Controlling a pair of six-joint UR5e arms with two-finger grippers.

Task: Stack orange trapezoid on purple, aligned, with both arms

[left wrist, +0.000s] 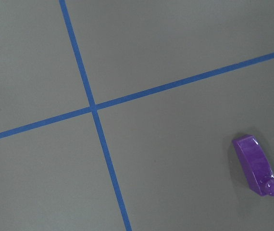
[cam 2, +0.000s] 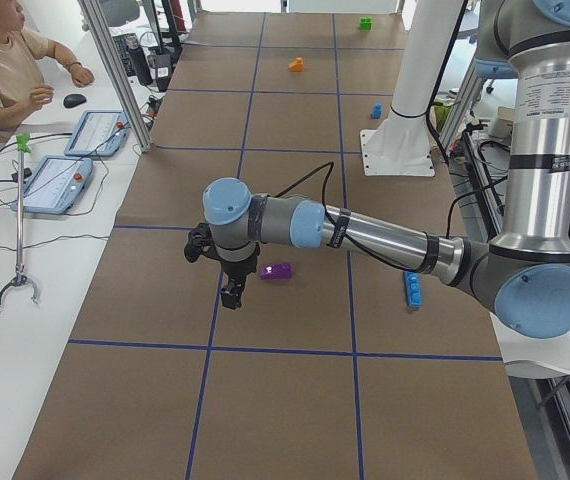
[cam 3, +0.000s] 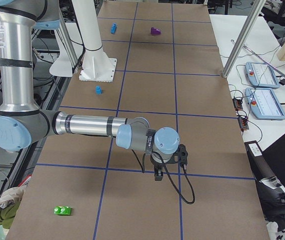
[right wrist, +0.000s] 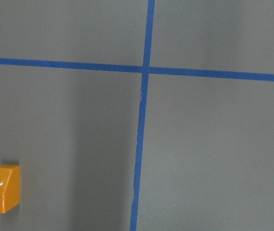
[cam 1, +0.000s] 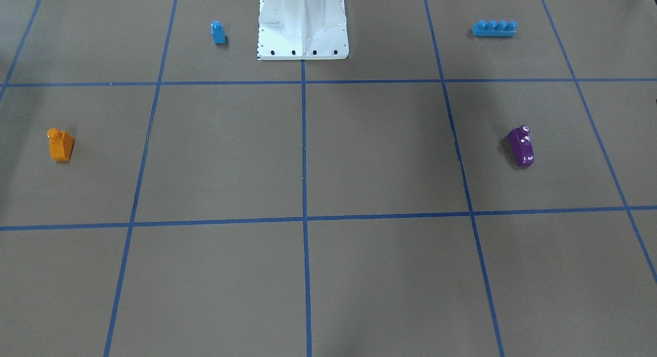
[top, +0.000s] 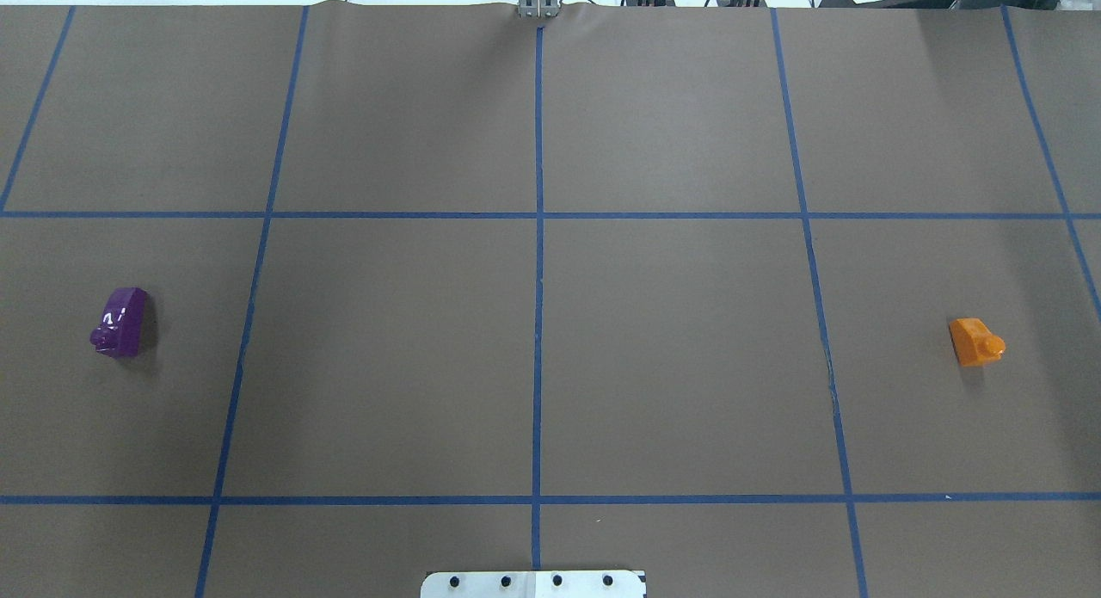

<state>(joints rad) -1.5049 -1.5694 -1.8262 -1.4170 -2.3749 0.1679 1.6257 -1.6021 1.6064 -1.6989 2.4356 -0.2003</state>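
At opposite ends of the brown table [top: 671,357]: glossy orange plastic trapezoid block [top: 974,342] right, glossy purple sloped plastic block [top: 120,323] left | left gripper [cam 2: 231,293], right gripper [cam 3: 158,173]: spread, spread | we should centre each over its block, gripping flat sides.

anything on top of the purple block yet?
Nothing on the purple block; it's bare. The orange trapezoid sits apart, across the table. The purple block's underside is hidden.
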